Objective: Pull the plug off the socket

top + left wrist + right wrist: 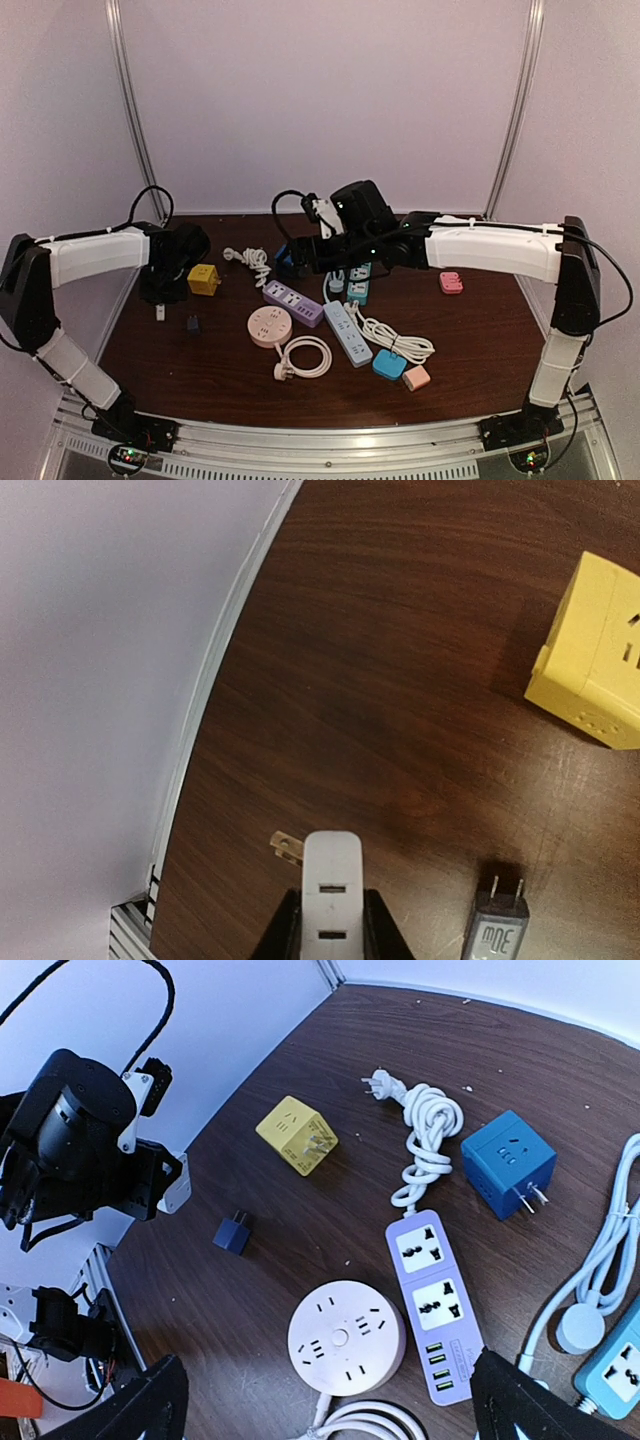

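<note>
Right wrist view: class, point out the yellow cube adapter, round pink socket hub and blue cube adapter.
Yellow cube adapter (289, 1125), right wrist view, top face.
Round pink socket hub (346, 1338), right wrist view, centre button.
Blue cube adapter (506, 1154), right wrist view, top face.

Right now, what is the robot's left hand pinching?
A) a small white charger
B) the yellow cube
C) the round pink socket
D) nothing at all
A: in the left wrist view, the left hand has its two dark fingers pressed against the sides of the white charger. The yellow cube sits apart from it.
</note>
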Motion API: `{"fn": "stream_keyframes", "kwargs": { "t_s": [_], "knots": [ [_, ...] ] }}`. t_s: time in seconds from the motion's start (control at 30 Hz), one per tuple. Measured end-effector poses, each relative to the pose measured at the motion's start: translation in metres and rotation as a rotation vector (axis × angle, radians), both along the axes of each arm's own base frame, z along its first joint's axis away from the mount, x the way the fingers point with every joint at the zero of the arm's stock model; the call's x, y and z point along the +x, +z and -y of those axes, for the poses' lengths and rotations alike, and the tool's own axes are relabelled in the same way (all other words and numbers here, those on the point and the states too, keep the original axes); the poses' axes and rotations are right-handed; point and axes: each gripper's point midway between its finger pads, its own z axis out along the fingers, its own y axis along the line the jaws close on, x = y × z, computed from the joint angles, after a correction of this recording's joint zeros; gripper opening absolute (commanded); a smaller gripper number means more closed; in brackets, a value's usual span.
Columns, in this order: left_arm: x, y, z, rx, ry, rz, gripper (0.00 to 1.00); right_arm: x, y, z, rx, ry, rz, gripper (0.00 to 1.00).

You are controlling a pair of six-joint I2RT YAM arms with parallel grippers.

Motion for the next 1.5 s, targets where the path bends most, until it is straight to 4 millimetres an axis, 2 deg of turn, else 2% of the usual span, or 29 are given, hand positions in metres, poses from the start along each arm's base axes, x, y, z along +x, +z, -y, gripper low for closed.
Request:
{"fn": "stream_keyframes", "kwargs": {
  "t_s": [0.23, 0.47, 0.67, 0.93, 1.2, 1.5],
  "knots": [
    [0.008, -0.030, 0.002, 0.050, -0.019, -0.095, 0.00, 0.004, 0.003, 0.030, -0.023, -0.062, 0.025, 1.00],
    [0.015, -0.048, 0.004, 0.072, -0.025, -0.143, 0.04, 0.008, 0.007, 0.049, -0.024, -0.099, 0.035, 1.00],
    [0.025, -0.052, 0.004, 0.091, -0.027, -0.145, 0.08, 0.007, 0.002, 0.054, -0.032, -0.107, 0.030, 1.00],
    [0.034, -0.053, 0.001, 0.105, -0.031, -0.146, 0.21, 0.009, 0.000, 0.057, -0.036, -0.112, 0.027, 1.00],
    [0.040, -0.066, 0.007, 0.074, -0.046, -0.152, 0.27, 0.011, -0.001, 0.060, -0.037, -0.121, 0.024, 1.00],
    [0.045, -0.071, 0.015, 0.027, -0.060, -0.144, 0.34, 0.011, -0.004, 0.061, -0.043, -0.122, 0.019, 1.00]
  ]
}}
